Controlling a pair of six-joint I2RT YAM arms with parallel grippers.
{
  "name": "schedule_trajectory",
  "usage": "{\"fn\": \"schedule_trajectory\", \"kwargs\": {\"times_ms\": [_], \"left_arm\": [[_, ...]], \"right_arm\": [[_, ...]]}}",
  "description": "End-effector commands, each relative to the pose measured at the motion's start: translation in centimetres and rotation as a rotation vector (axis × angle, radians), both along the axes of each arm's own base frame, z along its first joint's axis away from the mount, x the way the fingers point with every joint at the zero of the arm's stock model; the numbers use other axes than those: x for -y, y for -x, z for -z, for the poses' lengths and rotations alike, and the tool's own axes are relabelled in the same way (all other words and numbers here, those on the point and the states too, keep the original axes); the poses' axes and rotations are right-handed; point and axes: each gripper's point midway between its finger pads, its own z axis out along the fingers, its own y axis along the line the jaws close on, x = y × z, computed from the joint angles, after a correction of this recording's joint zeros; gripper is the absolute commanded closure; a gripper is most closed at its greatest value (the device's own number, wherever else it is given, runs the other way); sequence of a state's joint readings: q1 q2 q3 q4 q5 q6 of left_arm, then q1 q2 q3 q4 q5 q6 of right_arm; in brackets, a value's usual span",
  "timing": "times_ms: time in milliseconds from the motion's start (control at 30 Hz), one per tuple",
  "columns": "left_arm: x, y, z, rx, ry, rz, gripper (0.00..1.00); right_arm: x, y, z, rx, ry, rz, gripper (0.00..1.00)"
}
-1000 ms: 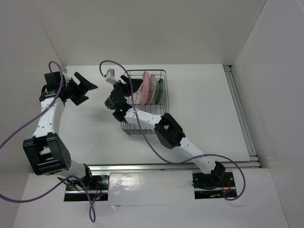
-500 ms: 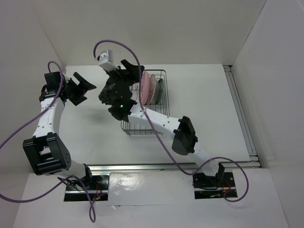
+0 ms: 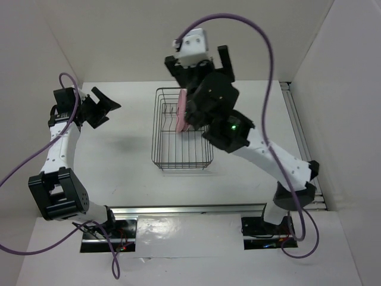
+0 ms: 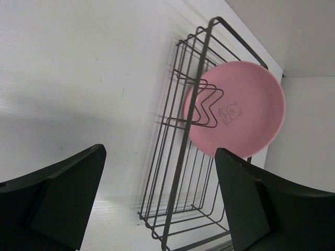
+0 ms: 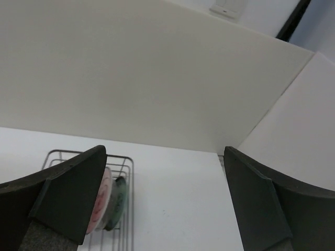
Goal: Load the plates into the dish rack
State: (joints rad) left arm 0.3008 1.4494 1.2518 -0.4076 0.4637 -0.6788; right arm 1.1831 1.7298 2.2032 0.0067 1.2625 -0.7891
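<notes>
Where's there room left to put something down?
Free: the near half of the black wire dish rack, and the white table left of it, toward the left gripper. Crowded: the rack's far end, with the round pink plate and others.

A white table [image 3: 256, 119] is sitting under soft, even light, with a plain off-white far wall [image 3: 149, 42], left wall [image 3: 24, 71] and right wall [image 3: 345, 89] closing it in. A metal rail [image 3: 301, 143] is running along its right edge and another rail [image 3: 196, 208] along its near edge. A faint shadow [image 3: 128, 143] is falling on the tabletop's left part.
</notes>
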Motion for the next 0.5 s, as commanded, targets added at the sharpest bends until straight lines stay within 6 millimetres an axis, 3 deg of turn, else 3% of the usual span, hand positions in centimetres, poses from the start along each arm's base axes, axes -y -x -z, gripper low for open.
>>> {"fn": "schedule_trajectory", "kwargs": {"times_ms": [0, 33, 67, 100, 133, 167, 200, 233, 267, 300, 367, 400, 433, 467], "left_arm": [[1.2, -0.3, -4.3, 0.195, -0.033, 0.118, 0.0], [1.7, -0.2, -5.4, 0.243, -0.027, 0.151, 0.0], [1.9, -0.1, -5.5, 0.249, -0.029, 0.168, 0.0], [1.9, -0.1, -6.0, 0.27, -0.038, 0.169, 0.0], [2.1, 0.0, -6.1, 0.273, -0.031, 0.18, 0.0], [2.2, 0.2, -6.5, 0.287, -0.043, 0.185, 0.0], [2.0, 0.1, -6.5, 0.285, -0.05, 0.175, 0.0], [1.6, 0.4, -6.8, 0.289, -0.078, 0.15, 0.0], [1.2, 0.2, -6.7, 0.285, -0.09, 0.131, 0.0], [0.8, 0.3, -7.2, 0.289, -0.115, 0.11, 0.0], [-1.1, 0.3, -6.8, 0.227, -0.168, 0.002, 0.0], [-2.0, 0.7, -6.9, 0.209, -0.188, -0.04, 0.0], [-3.6, 0.9, -6.5, 0.178, -0.194, -0.11, 0.0], [-4.0, 1.3, -6.7, 0.174, -0.182, -0.132, 0.0]], "right_arm": [[2.6, -3.3, 2.6, -0.037, 0.003, -0.07, 0.0], [2.0, -4.7, 4.3, -0.059, -0.053, -0.13, 0.0], [2.7, -6.0, 5.6, -0.094, -0.059, -0.134, 0.0], [6.6, -8.5, 7.2, -0.145, -0.051, -0.059, 0.0], [7.9, -10.1, 9.4, -0.189, -0.106, -0.041, 0.0], [11.8, -12.8, 10.8, -0.229, -0.139, -0.035, 0.0], [13.8, -13.8, 12.0, -0.257, -0.178, -0.033, 0.0], [15.5, -13.8, 14.2, -0.28, -0.224, -0.026, 0.0], [16.1, -13.9, 14.6, -0.273, -0.24, -0.073, 0.0], [19.2, -14.3, 14.7, -0.258, -0.283, -0.034, 0.0], [22.6, -14.4, 15.7, -0.275, -0.389, -0.009, 0.0], [25.9, -14.9, 16.4, -0.285, -0.451, -0.019, 0.0], [26.8, -14.2, 17.0, -0.282, -0.532, -0.04, 0.0], [27.0, -13.8, 17.1, -0.283, -0.578, -0.086, 0.0]]}}
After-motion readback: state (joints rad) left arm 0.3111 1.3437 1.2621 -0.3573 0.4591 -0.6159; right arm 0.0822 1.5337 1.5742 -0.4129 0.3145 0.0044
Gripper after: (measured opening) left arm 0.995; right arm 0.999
